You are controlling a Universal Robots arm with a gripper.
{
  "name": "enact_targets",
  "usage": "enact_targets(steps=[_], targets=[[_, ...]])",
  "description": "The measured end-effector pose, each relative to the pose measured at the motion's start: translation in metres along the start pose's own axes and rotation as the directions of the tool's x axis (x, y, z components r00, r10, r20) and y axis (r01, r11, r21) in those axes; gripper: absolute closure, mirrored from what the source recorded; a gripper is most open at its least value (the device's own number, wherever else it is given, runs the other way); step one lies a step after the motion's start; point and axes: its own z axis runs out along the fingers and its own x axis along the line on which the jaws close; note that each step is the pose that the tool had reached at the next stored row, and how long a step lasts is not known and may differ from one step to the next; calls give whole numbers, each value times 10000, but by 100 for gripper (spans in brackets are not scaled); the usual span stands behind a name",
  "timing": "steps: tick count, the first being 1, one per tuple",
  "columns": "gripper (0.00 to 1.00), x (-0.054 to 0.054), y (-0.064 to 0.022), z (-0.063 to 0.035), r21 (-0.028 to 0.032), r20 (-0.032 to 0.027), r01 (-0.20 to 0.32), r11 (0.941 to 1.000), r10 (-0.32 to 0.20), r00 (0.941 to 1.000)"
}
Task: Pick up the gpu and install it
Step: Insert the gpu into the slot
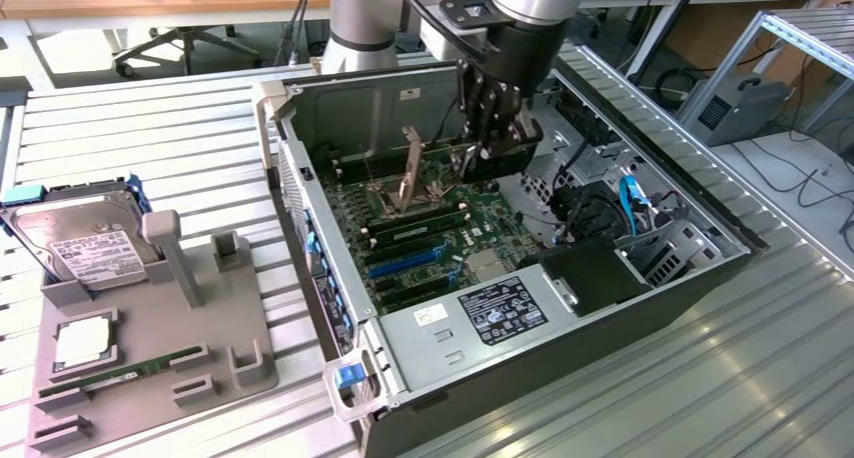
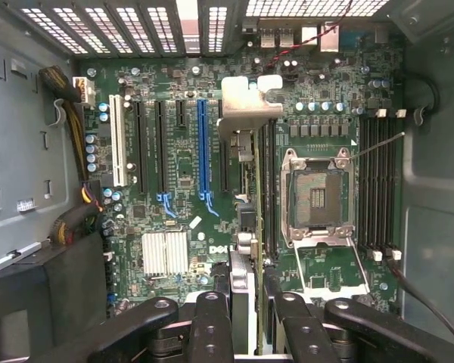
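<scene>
Pincer [image 2: 246, 318] fingers clamp the gpu [image 2: 246, 151] edge-on, its silvery bracket [image 2: 248, 102] pointing to twelve o'clock toward the case's rear vents, so the card hangs over the motherboard [image 2: 174, 197] between the blue slot [image 2: 203, 147] at nine o'clock and the open CPU socket [image 2: 318, 197] at three.

A ribbed metal table [image 1: 160, 138] filled the room's middle. Beyond it stood a wooden desk [image 1: 107, 3] with an office chair [image 1: 187, 43] beneath. At the exterior view's right of the table rose an aluminium frame [image 1: 787, 38], with cables [image 1: 801, 178] on the pale floor near it.
</scene>
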Motion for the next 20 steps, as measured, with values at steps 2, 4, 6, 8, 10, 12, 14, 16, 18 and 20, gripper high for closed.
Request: enact_targets(steps=[2, 4, 6, 8, 10, 12, 14, 16, 18, 20], targets=[[73, 6, 0, 0, 0, 0, 0, 10000, 0, 10000], [73, 12, 0, 0, 0, 0, 0, 10000, 0, 10000], [73, 19, -1, 0, 0, 1, 0, 10000, 0, 10000], [73, 26, -1, 0, 0, 0, 0, 10000, 0, 10000], [73, 34, -1, 0, 0, 0, 0, 10000, 0, 10000], [73, 41, -1, 0, 0, 1, 0, 10000, 0, 10000], [73, 52, -1, 0, 0, 1, 0, 10000, 0, 10000], [73, 63, -2, 0, 0, 1, 0, 10000, 0, 10000], [73, 69, -2, 0, 0, 1, 0, 10000, 0, 10000], [73, 76, -2, 0, 0, 0, 0, 10000, 0, 10000]])
